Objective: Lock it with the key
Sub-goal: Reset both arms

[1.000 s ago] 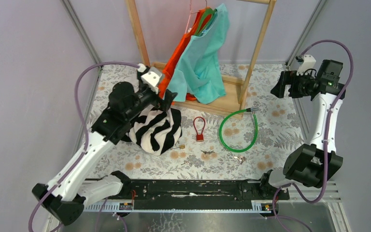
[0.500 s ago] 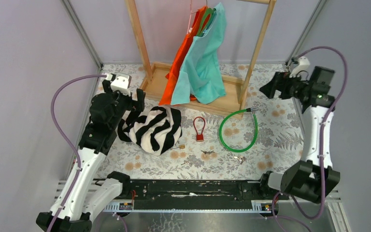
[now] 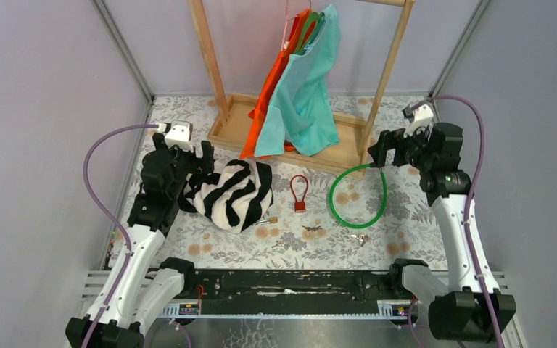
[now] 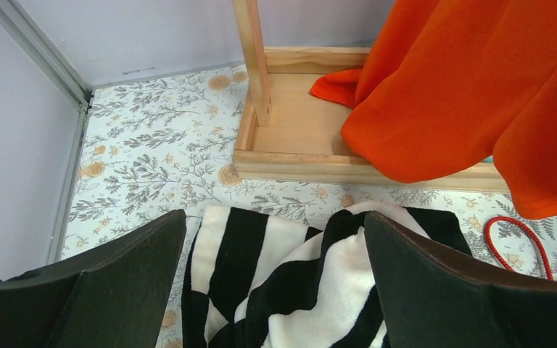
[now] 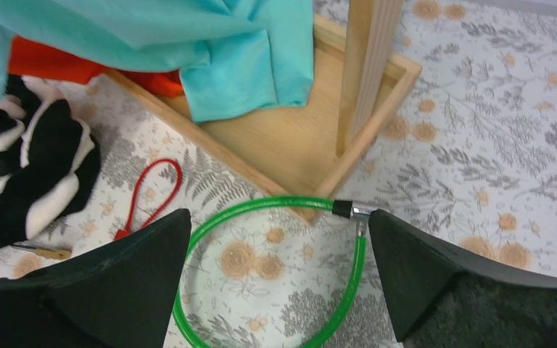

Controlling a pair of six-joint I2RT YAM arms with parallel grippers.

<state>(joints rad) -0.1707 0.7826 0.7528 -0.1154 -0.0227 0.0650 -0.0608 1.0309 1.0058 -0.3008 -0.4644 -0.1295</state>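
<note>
The wooden rack (image 3: 204, 43) is standing at the far side with a teal garment (image 3: 301, 101) and an orange garment (image 3: 267, 109) hanging on it. A zebra-striped cloth (image 3: 228, 194) is lying bunched before its left end, with the left gripper (image 4: 274, 217) hovering over it, jaws spread wide, holding nothing. Equally wide and empty, the right gripper (image 5: 279, 217) is hanging above the green cable lock (image 3: 357, 197), which is lying curled in a ring before the rack's right post, its metal tip (image 5: 353, 211) pointing right. Between cloth and ring the red padlock (image 3: 299, 193) is lying with its long axis running far-to-near, loop toward the rack, body toward the arms; a dark key (image 3: 310, 230) and silver keys (image 3: 362, 238) are lying nearer the arms, too small to tell their pointing.
</note>
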